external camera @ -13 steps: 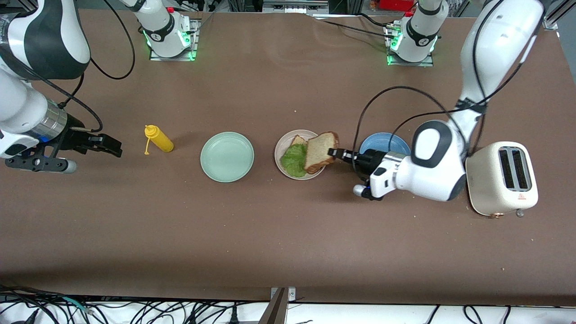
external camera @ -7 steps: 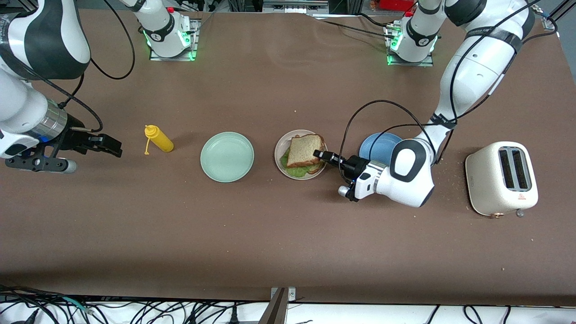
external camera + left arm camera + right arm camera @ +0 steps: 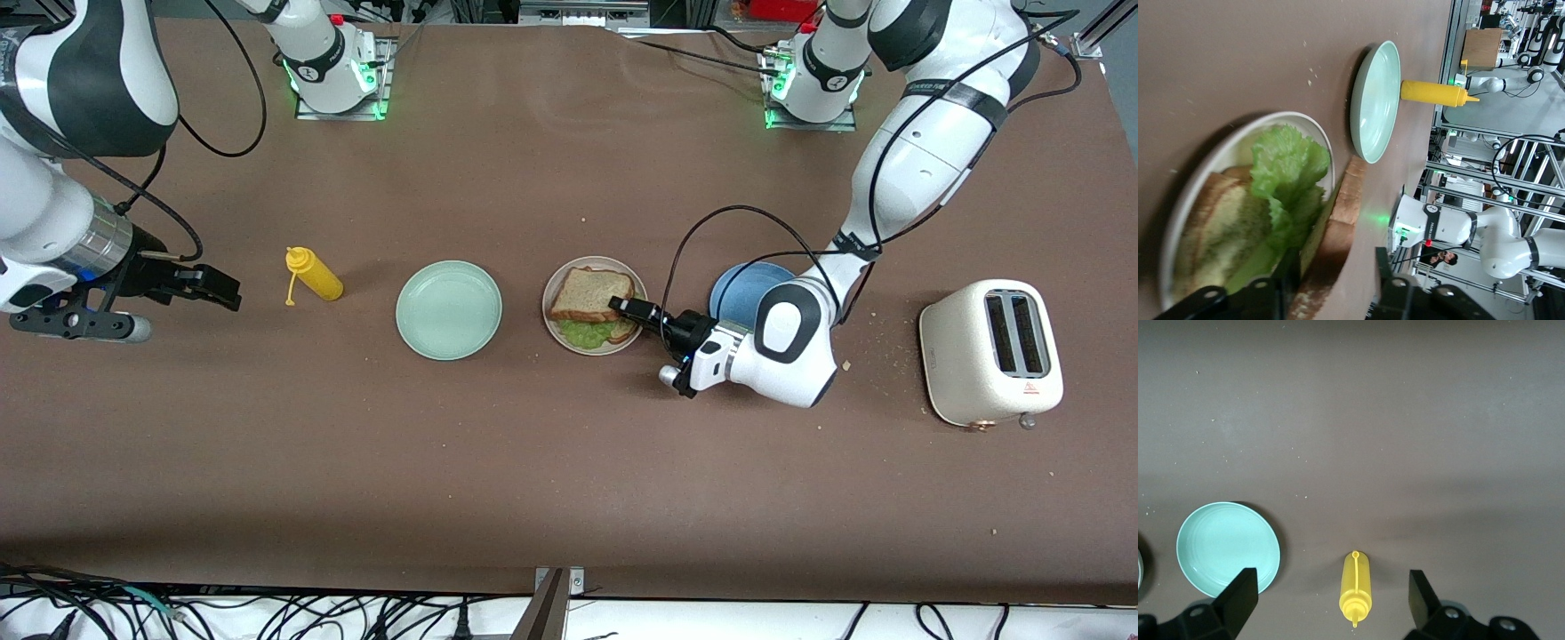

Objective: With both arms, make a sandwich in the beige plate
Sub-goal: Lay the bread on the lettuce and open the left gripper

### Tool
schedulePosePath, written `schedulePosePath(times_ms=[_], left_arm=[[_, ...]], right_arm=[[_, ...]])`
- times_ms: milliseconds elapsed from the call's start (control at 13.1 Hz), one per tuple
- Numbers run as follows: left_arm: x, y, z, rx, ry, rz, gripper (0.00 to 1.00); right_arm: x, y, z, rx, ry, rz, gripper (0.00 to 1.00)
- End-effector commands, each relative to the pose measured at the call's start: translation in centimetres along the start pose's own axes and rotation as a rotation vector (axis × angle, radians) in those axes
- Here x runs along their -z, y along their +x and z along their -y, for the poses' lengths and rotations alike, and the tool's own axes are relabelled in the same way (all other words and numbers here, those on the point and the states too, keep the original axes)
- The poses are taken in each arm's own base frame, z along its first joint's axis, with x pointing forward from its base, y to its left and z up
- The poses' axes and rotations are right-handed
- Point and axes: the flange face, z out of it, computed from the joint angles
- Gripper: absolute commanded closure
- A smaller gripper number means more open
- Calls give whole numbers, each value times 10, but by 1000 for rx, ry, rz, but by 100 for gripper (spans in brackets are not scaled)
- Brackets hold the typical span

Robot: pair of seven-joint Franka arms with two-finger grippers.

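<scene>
The beige plate (image 3: 551,322) holds a bottom toast slice (image 3: 1218,227) with a crinkled green lettuce leaf (image 3: 587,336) on it. The top toast slice (image 3: 589,293) lies tilted over the lettuce. My left gripper (image 3: 620,308) reaches in low from the blue plate's side, its jaws straddling that slice's edge. In the left wrist view (image 3: 1331,280) the slice (image 3: 1338,227) rests against one finger, with a gap to the other. The lettuce (image 3: 1288,173) and plate rim (image 3: 1319,137) show there too. My right gripper (image 3: 227,293) waits open and empty beside the yellow bottle.
A mint green plate (image 3: 449,309) sits beside the beige plate toward the right arm's end. A yellow squeeze bottle (image 3: 313,276) lies past it. A blue plate (image 3: 742,286) and a cream toaster (image 3: 991,351) stand toward the left arm's end. Crumbs lie near the toaster.
My left gripper has moved in over the beige plate and brought the top slice from upright down onto the lettuce. The right arm has not moved.
</scene>
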Motion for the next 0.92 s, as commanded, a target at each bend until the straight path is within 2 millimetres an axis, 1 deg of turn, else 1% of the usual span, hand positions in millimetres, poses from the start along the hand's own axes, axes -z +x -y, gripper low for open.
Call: schedulePosePath(times_ms=[0,77,153,230,306,460,613,689,766,843], left_arm=[[32,2,-10,-85,91,-5,0],[46,1,-14,-95,119,-12,0],[54,1,-20,-100,127,-23,0],[67,0,-33,-116,156,-30,0],[86,-3,-40,-132,213,-35,0],[129,-15,-48,-147,344,-13,0],[160,-28,-74,-151,476,7,0],[172,-34,-91,-153,548,19,0],[186,-39,-104,-150,642,21,0],[199,-46,-123,-144,715,14,0]], right_arm=[[2,-2,-2,16,-2,-2,0],[2,-2,-2,16,-2,-2,0],[2,-2,-2,16,-2,-2,0],[2,-2,-2,16,-2,-2,0],[2,-2,-2,16,-2,-2,0],[2,-2,-2,16,-2,-2,0],[2,-2,-2,15,-2,-2,0],[1,-3,-1,15,-2,-1,0],[2,-3,0,14,-4,-4,1],[2,-3,1,16,-6,-4,1]])
